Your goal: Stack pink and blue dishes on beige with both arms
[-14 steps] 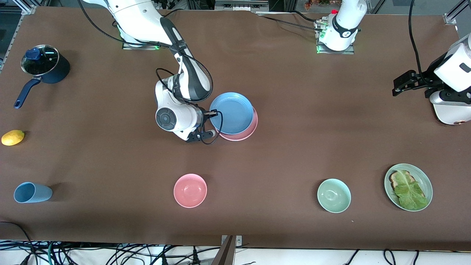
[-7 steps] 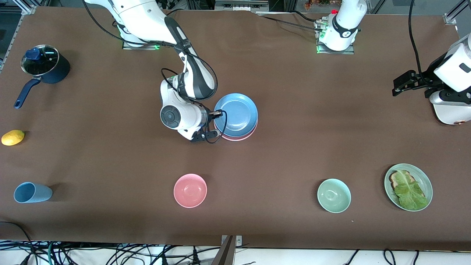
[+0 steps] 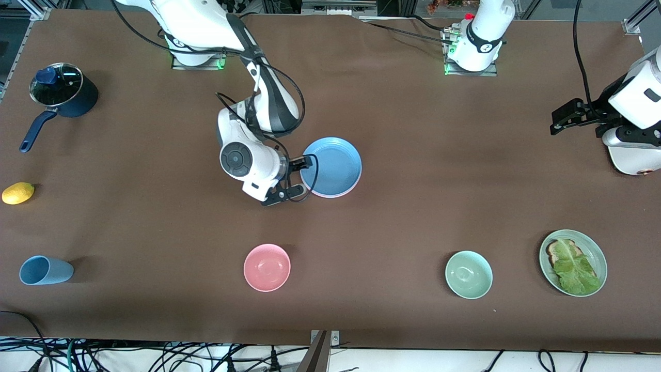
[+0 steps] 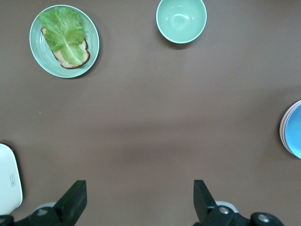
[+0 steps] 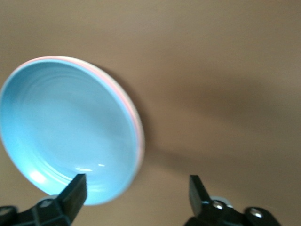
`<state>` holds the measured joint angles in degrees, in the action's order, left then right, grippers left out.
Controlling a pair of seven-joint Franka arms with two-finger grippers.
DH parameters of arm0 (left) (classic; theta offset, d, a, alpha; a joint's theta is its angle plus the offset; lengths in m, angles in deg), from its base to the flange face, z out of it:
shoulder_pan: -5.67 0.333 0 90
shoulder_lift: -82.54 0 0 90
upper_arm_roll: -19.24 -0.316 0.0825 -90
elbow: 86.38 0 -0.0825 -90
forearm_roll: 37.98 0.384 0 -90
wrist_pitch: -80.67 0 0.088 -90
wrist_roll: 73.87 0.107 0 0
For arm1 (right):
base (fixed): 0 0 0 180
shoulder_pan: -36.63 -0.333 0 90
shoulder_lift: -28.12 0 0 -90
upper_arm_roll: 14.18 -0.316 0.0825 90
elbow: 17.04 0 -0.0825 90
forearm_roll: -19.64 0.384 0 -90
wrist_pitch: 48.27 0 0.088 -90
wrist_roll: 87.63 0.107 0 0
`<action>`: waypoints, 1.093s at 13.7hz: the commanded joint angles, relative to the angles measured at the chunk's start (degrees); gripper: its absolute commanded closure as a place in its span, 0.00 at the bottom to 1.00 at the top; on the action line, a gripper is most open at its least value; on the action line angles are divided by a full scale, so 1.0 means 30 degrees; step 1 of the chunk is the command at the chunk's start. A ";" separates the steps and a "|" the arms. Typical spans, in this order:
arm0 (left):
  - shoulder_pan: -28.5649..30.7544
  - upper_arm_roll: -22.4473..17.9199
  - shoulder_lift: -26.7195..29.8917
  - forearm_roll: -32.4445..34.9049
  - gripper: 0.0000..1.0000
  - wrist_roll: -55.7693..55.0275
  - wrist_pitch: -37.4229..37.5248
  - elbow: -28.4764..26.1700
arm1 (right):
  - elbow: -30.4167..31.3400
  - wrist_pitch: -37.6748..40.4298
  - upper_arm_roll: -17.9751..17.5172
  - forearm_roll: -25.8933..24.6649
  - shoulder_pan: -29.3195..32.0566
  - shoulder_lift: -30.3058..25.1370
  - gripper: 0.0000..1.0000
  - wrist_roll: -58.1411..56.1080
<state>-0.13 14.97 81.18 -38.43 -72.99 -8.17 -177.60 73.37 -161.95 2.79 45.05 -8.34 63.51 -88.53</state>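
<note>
The blue plate covered the pink plate almost wholly; only a thin pink edge showed. A pale beige rim could be seen under them. In the left wrist view the stack was cut off by the edge. The right wrist view was blurred, and both wrist views cropped their fingers' bases.

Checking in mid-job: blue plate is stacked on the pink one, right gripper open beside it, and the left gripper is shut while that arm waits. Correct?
One error: the left gripper is open, its fingers spread wide in the left wrist view, while that arm waits. The rest holds: the blue plate sits on the pink plate, with the right gripper open beside it.
</note>
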 commanded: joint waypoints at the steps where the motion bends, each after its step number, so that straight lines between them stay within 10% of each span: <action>1: 0.0058 0.0046 0.0044 -0.0377 0.00 0.0235 0.0024 -0.0002 | 0.0271 0.1705 0.1399 -0.2921 -0.0125 -0.1773 0.00 -0.0169; 4: 0.0058 0.0046 0.0044 -0.0377 0.00 0.0235 0.0023 -0.0002 | 0.0183 0.3346 0.2279 -0.6907 -0.0125 -0.3411 0.00 -0.0170; 9: 0.0029 0.0046 0.0044 -0.0377 0.00 0.0235 0.0024 -0.0002 | -0.1632 0.6572 0.3546 -0.7093 0.2059 -0.5638 0.00 -0.0372; 15: -0.0089 0.0046 0.0044 -0.0377 0.00 0.0235 -0.0035 0.0028 | -0.1634 0.9319 -0.4409 -0.7003 1.2717 -0.9037 0.00 -0.0288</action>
<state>-0.41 15.11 81.18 -38.45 -72.99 -8.20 -177.65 68.18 -138.40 -0.88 24.36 19.51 39.56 -89.88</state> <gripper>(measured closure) 0.000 0.000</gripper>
